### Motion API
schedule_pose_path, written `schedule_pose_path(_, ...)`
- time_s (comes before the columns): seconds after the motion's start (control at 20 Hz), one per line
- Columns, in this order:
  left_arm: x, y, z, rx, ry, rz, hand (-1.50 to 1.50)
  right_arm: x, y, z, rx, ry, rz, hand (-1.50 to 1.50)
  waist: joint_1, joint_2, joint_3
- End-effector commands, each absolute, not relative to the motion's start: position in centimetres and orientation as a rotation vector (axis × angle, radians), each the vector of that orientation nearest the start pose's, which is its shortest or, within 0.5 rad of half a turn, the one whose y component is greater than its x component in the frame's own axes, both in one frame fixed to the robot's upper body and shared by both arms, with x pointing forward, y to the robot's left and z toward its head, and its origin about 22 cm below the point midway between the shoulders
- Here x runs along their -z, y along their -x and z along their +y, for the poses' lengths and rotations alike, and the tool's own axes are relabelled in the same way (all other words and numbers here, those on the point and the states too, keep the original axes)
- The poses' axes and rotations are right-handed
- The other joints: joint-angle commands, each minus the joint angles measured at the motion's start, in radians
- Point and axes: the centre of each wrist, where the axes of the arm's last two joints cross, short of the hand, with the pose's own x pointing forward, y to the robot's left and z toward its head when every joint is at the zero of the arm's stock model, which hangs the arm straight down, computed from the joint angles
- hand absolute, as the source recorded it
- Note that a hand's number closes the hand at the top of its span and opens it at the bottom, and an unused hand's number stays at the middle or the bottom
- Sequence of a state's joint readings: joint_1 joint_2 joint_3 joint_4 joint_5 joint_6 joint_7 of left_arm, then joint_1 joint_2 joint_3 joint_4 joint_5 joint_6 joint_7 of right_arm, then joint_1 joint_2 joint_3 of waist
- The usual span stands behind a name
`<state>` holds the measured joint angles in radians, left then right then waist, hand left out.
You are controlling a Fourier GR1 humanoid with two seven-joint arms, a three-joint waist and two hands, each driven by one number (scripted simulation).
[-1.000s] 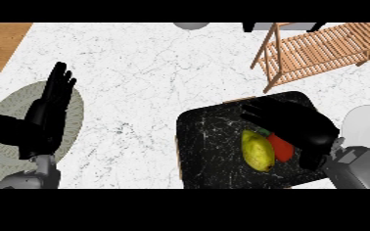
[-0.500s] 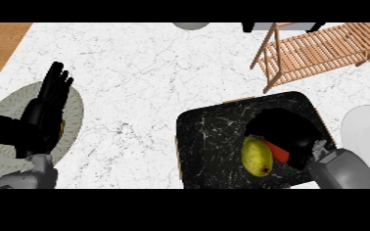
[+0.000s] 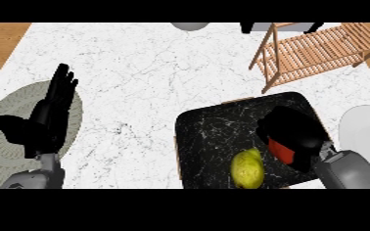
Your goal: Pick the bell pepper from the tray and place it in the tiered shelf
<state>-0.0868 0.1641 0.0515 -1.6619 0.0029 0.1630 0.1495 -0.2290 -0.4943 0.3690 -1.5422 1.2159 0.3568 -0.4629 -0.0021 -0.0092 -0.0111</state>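
Nearest the lower edge, the dark marbled tray (image 3: 217,142) serves as the landmark; its near side is cut off by the bottom of the view. On its near half lies a yellow-green fruit (image 3: 247,168), partly cut off below. Just right of that fruit, the right hand (image 3: 292,129) covers the tray's right portion, its fingers (image 3: 273,123) curled down over the red bell pepper (image 3: 283,149). Only a red patch of the pepper shows beneath the palm; the rest is hidden, and whether it sits on the tray or is lifted off it cannot be told. The grey right forearm (image 3: 347,169) enters at the tray's lower right corner.

Well left of the tray, the left hand (image 3: 45,122) rests open with its fingers straight and together, pointing away, over a round woven mat (image 3: 72,112) whose left part runs out of view. The white marbled surface (image 3: 145,73) lies between the mat and the tray.

Beyond the tray's far right corner stands the wooden tiered shelf (image 3: 314,54), slatted, its right end cut off. Right of the tray, a pale rounded object (image 3: 356,127) is only partly in view. At the far edge, a grey rounded shape (image 3: 190,26) is mostly cut off.
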Motion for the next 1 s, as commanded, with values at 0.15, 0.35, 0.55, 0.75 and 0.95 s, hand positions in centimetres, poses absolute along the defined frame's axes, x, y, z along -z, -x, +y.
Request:
schedule_pose_path(0.15, -5.5, -25.3, 27.5, -0.089, -0.277, -1.612, 0.0, -2.1, -25.7, -33.6, -1.524, 0.724, -1.094, 1.5, -0.042, 0.008, 0.013)
schedule_pose_path(0.35, -5.9, -24.5, 29.5, -0.055, -0.264, -1.586, 0.0, -4.7, -24.1, -34.8, -1.363, 0.634, -1.191, 1.5, -0.022, 0.001, 0.01)
schedule_pose_path(0.55, -5.0, -24.6, 28.1, -0.069, -0.271, -1.597, 0.0, -8.6, -22.1, -35.4, -1.315, 0.575, -1.274, 1.5, -0.016, 0.004, 0.01)
schedule_pose_path(0.75, -4.6, -24.3, 28.5, -0.071, -0.271, -1.587, 0.0, -11.5, -21.4, -35.7, -1.083, 0.542, -1.445, 1.5, -0.029, 0.0, 0.008)
schedule_pose_path(0.95, -5.9, -24.3, 27.4, -0.055, -0.258, -1.596, 0.0, -15.5, -20.3, -35.4, -0.885, 0.59, -1.555, 1.5, -0.026, -0.003, 0.008)
